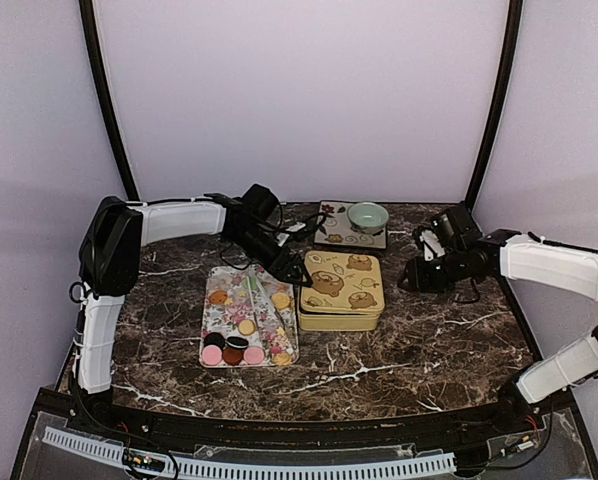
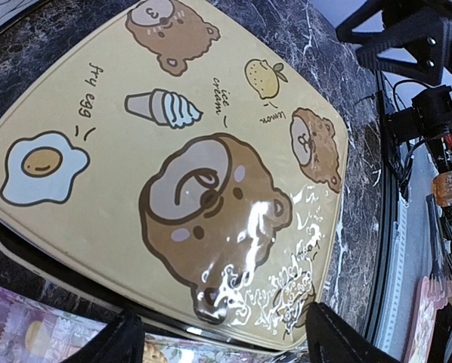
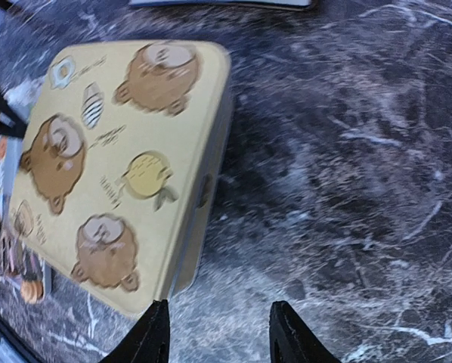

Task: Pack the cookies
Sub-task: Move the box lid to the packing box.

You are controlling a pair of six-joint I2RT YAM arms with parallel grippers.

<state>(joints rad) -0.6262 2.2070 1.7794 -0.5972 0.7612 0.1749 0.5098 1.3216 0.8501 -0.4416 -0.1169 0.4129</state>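
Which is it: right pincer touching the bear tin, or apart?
Apart. The top external view shows a strip of bare tabletop between the right pincer and the right edge of the tin.

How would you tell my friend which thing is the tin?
Find the middle of the dark marble table. The tin sits right of the flowery tray, in front of the green bowl. Only it is yellow with brown bears.
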